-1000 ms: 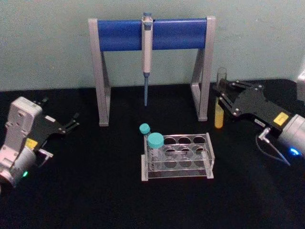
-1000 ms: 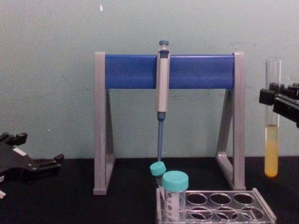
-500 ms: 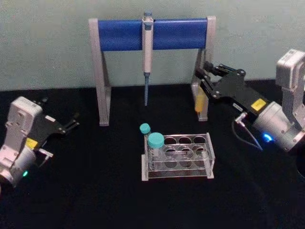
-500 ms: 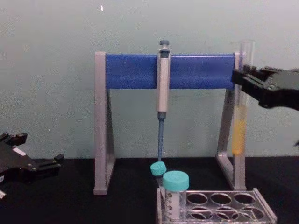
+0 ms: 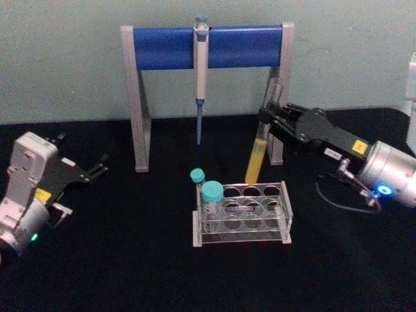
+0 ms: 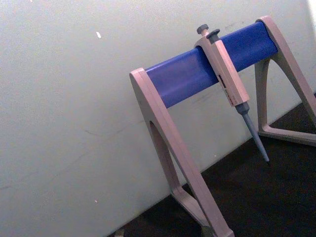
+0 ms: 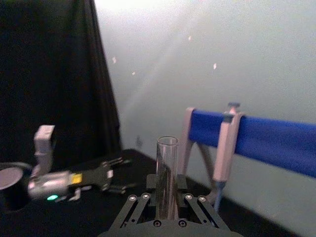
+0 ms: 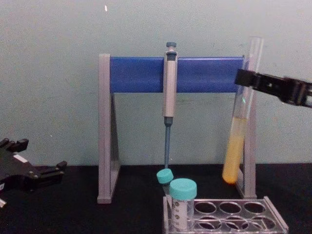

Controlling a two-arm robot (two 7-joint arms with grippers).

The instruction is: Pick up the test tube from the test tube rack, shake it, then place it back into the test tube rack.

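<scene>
1. While tilted, the test tube (image 5: 255,162) hangs in the right tool (image 5: 271,117), which is clamped on its upper part.
2. Its yellow-filled bottom sits above and just behind the test tube rack (image 5: 242,229).
3. Left tool (image 5: 81,154) rests at the left of the counter (image 5: 130,260), fingers seemingly spread.

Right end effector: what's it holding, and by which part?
The test tube, pinched by the right end effector on its clear upper part, above the liquid.
</scene>
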